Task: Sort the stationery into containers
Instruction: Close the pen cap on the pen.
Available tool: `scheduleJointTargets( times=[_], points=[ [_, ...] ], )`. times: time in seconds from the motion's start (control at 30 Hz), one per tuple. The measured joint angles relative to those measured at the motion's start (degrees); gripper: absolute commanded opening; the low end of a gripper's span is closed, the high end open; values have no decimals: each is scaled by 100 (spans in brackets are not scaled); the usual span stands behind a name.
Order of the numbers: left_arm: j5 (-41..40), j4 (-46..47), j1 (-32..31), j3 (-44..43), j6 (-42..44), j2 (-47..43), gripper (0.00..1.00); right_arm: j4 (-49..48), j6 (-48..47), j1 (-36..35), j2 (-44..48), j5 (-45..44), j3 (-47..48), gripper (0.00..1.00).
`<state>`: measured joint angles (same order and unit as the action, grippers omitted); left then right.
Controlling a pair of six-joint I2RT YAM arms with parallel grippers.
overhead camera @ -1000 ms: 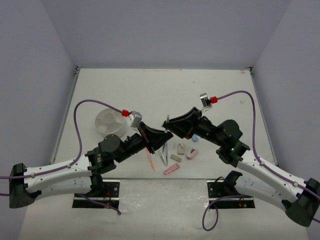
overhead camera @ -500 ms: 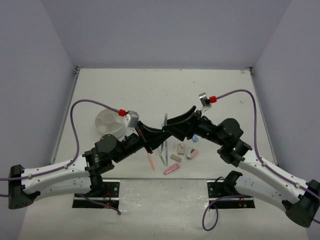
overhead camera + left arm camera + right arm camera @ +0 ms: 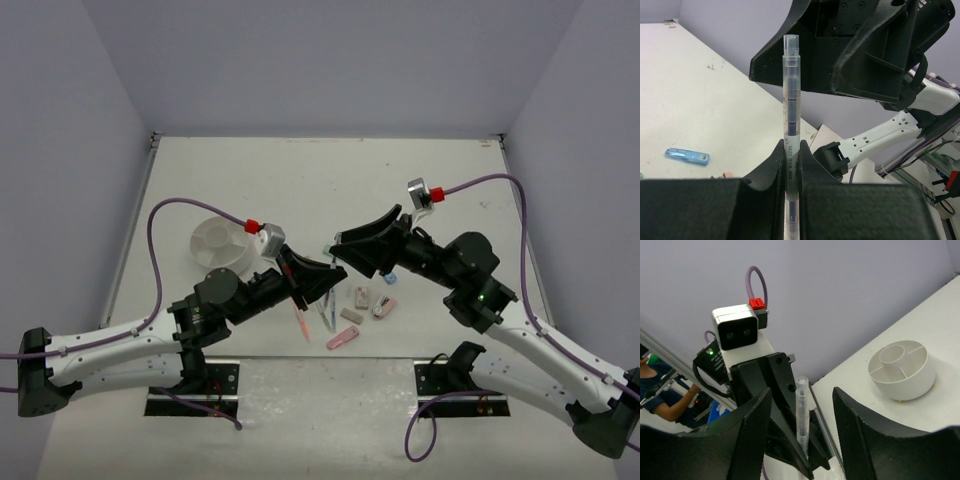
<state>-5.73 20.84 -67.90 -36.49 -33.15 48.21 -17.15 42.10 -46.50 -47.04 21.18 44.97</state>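
My left gripper (image 3: 791, 150) is shut on a clear highlighter pen (image 3: 791, 95) that stands up out of its jaws. In the top view the left gripper (image 3: 336, 271) meets my right gripper (image 3: 342, 244) above the middle of the table. The right gripper (image 3: 802, 427) is open, its fingers (image 3: 752, 432) apart on either side of the pen (image 3: 802, 407) without touching it. On the table below lie a pink pen (image 3: 300, 322), grey-blue pens (image 3: 325, 312), a pink marker (image 3: 342, 339), small erasers (image 3: 361, 297) and a blue marker (image 3: 390, 277). The white round container (image 3: 220, 243) stands to the left.
In the right wrist view the container (image 3: 900, 372) shows its inner compartments. The left wrist's camera block (image 3: 735, 330) sits close behind the pen. A blue marker (image 3: 687, 156) lies on the table in the left wrist view. The table's near edge runs just below the loose items.
The right gripper has opened off the pen. The left gripper has kept its hold on the pen.
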Motion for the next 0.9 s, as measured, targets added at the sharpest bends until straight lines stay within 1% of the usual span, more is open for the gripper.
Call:
scheduleJointTargets(
  times=[0.13,0.33,0.37,0.4,0.5,0.63,0.9],
  points=[
    [115,0,0,0,0,22,0,159,-102,0,-48,-98,55,46],
    [224,-7,0,0,2,61,0,303,-194,1,-55,-125,142,45],
    [239,-17,0,0,2,63,0,306,-205,1,-55,-125,142,43],
    [248,-29,0,0,2,63,0,307,-214,0,-55,-126,142,39],
    [255,-58,0,0,4,66,0,321,-243,0,-54,-128,142,18],
    [244,-124,2,0,7,79,0,352,-272,0,-44,-123,146,1],
    [186,-165,0,-5,142,79,0,296,-271,0,-44,-79,95,0]
  ],
)
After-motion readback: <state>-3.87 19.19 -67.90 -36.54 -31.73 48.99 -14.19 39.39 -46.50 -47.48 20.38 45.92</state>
